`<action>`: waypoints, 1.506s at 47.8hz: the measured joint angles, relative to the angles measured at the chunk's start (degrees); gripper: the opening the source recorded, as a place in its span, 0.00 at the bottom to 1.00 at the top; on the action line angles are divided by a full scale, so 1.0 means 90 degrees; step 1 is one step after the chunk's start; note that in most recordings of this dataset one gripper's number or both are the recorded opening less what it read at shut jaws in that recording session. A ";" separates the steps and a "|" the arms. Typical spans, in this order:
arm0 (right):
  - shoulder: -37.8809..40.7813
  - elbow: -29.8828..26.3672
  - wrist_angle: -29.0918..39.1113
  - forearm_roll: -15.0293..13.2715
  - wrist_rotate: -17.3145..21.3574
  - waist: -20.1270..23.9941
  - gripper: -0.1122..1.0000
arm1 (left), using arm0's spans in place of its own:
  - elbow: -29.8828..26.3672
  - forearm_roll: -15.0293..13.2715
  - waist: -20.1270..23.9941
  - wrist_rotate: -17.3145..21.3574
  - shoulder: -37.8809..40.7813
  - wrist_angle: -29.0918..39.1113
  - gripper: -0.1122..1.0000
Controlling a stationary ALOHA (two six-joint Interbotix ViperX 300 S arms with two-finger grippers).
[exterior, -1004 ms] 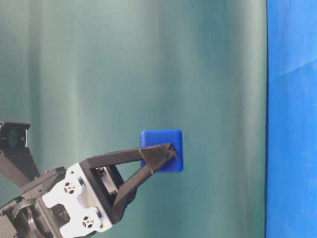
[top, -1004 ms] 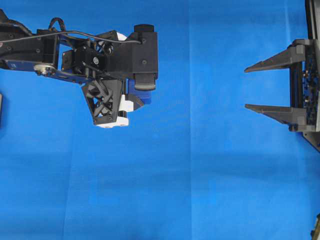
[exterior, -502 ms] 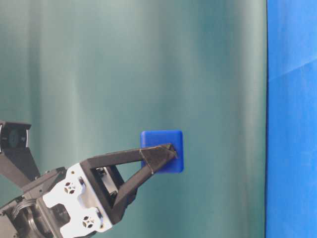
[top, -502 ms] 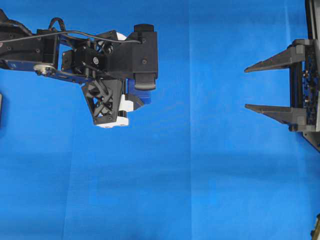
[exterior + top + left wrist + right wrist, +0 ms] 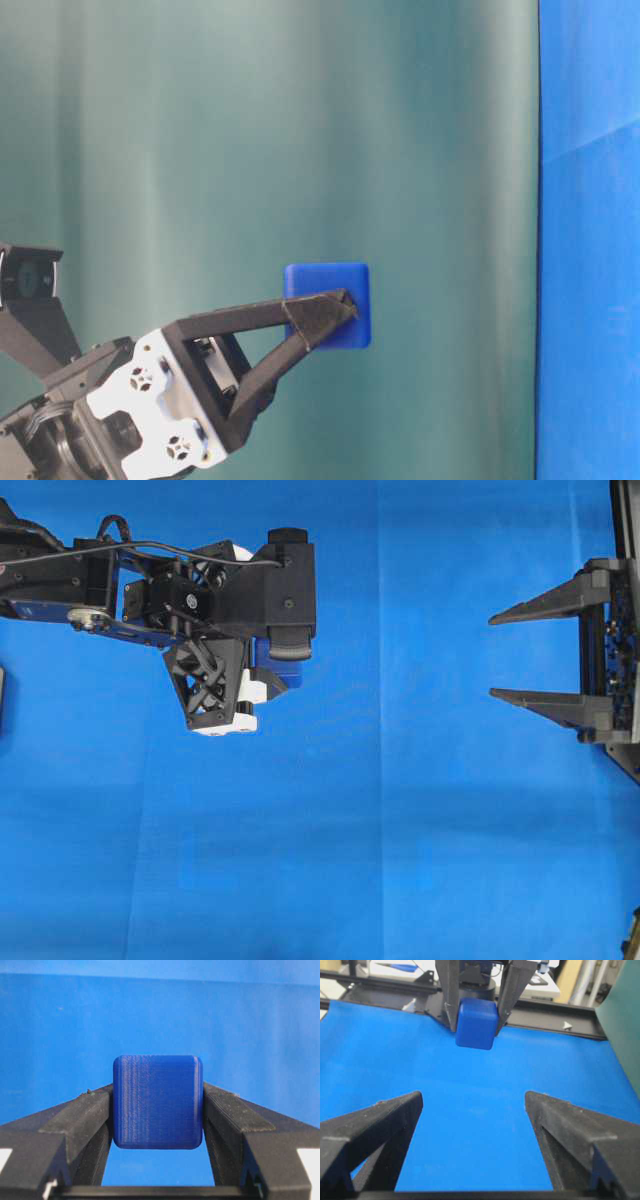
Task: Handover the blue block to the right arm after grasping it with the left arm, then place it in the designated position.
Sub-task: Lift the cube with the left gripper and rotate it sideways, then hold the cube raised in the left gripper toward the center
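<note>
A blue cloth covers the whole table. From overhead, the left arm reaches in from the left edge, its wrist hiding most of what it carries, while the right gripper waits well apart at the right edge, fingers spread wide and empty. At table level, against a green curtain, the left gripper clamps the blue block at its tips, lifted clear of the cloth. The left wrist camera shows both fingers pressed flat against the cube's sides. Through the right wrist camera, the block hangs straight ahead.
</note>
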 measured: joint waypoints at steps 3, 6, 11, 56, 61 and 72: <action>0.0000 0.0000 0.0000 -0.0010 0.0000 0.0000 0.98 | 0.0000 0.0000 0.0000 0.0000 0.0000 0.0000 0.52; -0.0010 0.0000 0.0000 0.0000 0.0000 0.0000 0.98 | 0.0000 0.0000 0.0010 0.0010 0.0000 0.0000 0.52; 0.0000 0.0000 0.0000 0.0000 0.0000 0.0000 0.98 | 0.0000 0.0010 0.0000 0.0000 0.0000 0.0000 0.52; 0.0000 0.0000 0.0000 0.0000 0.0000 0.0000 0.98 | 0.0957 0.0000 -0.0059 0.0010 -0.0645 -0.1602 0.52; 0.0000 0.0000 0.0000 0.0000 0.0000 0.0000 0.98 | 0.1426 0.0010 -0.0098 0.0029 -0.0996 -0.2412 0.52; 0.0000 0.0010 0.0000 0.0000 0.0000 0.0000 0.98 | 0.2500 0.0000 -0.0117 0.0020 -0.1719 -0.4180 0.52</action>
